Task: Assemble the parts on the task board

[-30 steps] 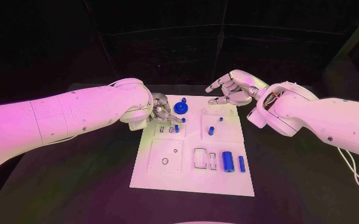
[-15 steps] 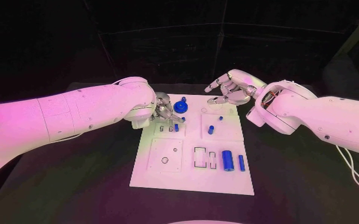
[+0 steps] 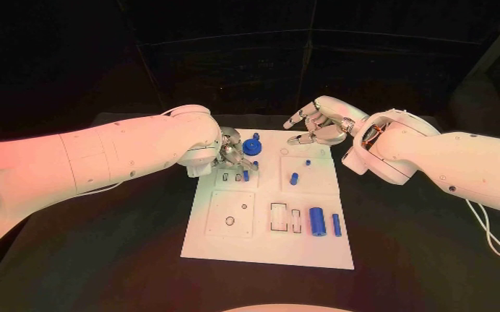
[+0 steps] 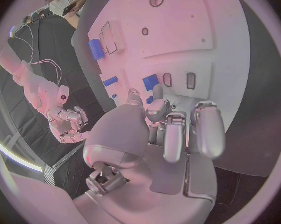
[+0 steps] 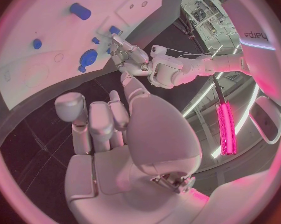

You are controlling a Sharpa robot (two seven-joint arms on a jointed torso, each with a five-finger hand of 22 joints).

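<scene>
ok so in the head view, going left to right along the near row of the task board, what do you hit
Small round hole → empty rectangular slot → narrower slot → thick blue cylinder → thin blue peg, all on the white task board.

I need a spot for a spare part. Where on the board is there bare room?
The task board's near strip, below the large blue cylinder, is bare. Its far-left corner is crowded: the left hand works among small blue parts there.

A smooth matt white board (image 3: 266, 243) is seen on a matt black table (image 3: 125, 254), with glossy blue plastic parts (image 3: 316, 222) and silvery metal-look hands (image 3: 325, 128).
</scene>
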